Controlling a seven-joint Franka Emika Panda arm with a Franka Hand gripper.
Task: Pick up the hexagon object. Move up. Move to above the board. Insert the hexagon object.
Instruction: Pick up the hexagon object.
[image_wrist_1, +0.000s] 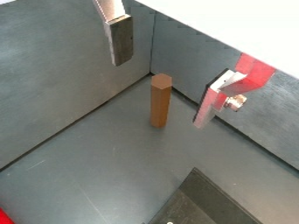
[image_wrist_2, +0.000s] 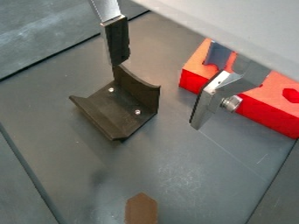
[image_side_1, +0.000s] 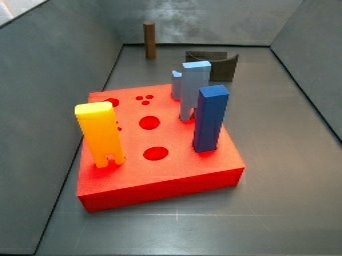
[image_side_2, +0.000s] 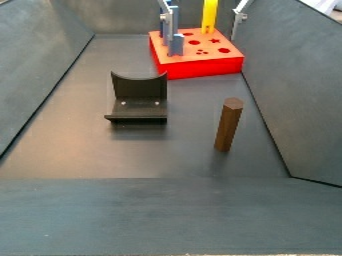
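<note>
wide-open, empty pincer (image_wrist_1: 163, 70) hangs above the grey floor (image_side_2: 160, 150); hexagon object (image_side_2: 229, 124) stands upright.

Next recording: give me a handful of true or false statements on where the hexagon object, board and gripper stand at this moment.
1. The hexagon object stands upright on the floor. True.
2. The gripper is shut on the hexagon object. False: in a wrist view its fingers stand apart with nothing between them, the peg beyond them.
3. A yellow peg stands in the board. True.
4. The fixture sits on top of the board. False: it stands on the floor, apart from it.
</note>
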